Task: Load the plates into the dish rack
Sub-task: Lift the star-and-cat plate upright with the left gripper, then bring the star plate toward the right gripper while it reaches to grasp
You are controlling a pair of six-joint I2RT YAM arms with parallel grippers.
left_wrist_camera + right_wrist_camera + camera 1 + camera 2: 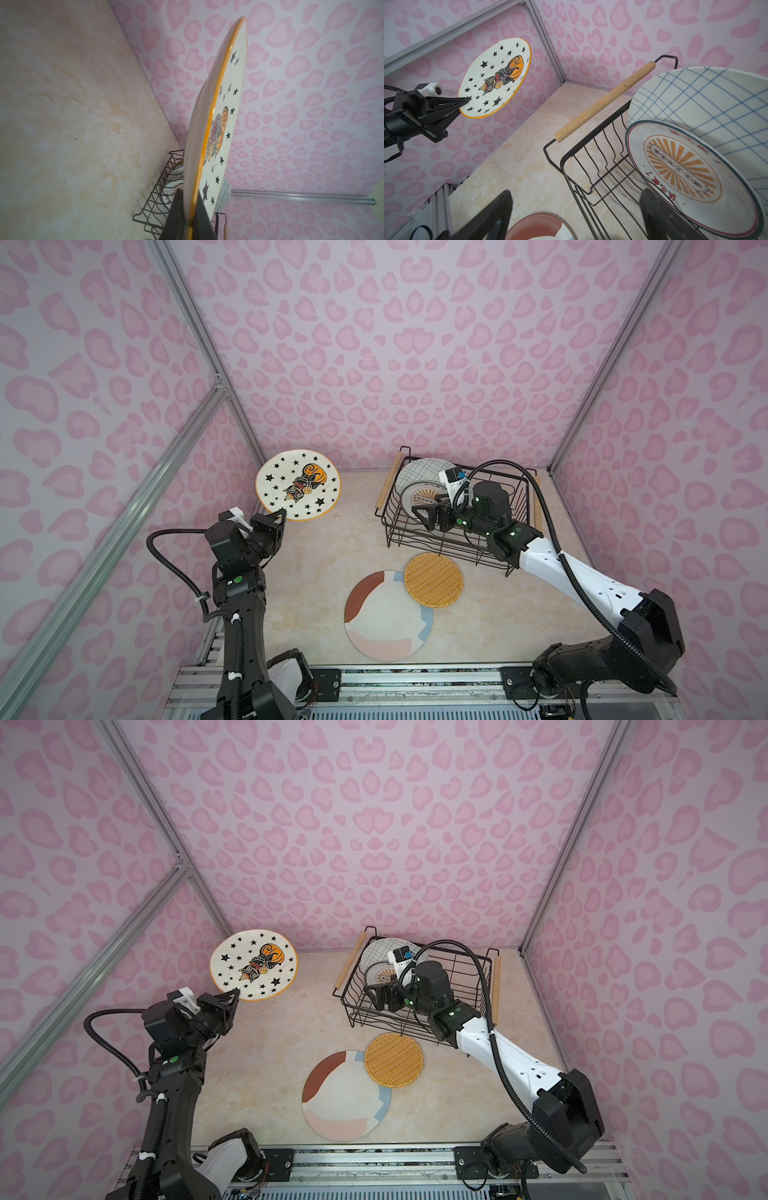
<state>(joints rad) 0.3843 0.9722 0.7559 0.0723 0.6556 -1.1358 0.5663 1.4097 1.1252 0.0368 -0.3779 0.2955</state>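
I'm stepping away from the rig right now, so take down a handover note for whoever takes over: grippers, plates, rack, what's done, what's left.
Left gripper: shut on the rim of the star plate, held in the air, clear of the table.
Right gripper: open, empty, in the air above the rack, near the sunburst plate.
Done: grid plate and sunburst plate stand in the rack.
On the table: pastel plate, with the woven plate overlapping its edge.
Left: rack the star plate, then the woven and pastel plates. No other plates are in view.
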